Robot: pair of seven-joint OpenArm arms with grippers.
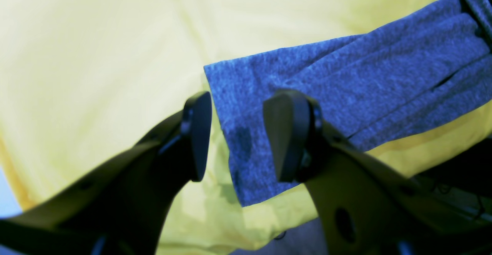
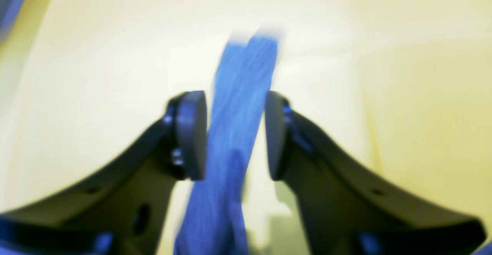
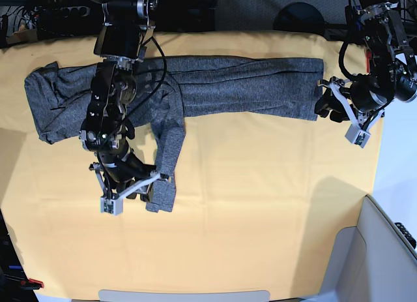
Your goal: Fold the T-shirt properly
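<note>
Sleeve (image 2: 238, 105) of the T-shirt (image 3: 241, 87) running lengthwise between the right fingers (image 2: 234, 135), part open, grip unclear through blur. Left fingers (image 1: 238, 135) open, empty, straddling the other sleeve's cuff (image 1: 238, 139).

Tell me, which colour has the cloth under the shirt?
Yellow-orange, plain, no pattern. The cloth shows best in the base view, under the grey shirt.

Right wrist view motion-blurred: T-shirt (image 2: 234, 132) sleeve between right gripper (image 2: 235, 135) pads smeared, contact unclear. Right arm (image 3: 114, 106) hides shirt midsection in base view.
</note>
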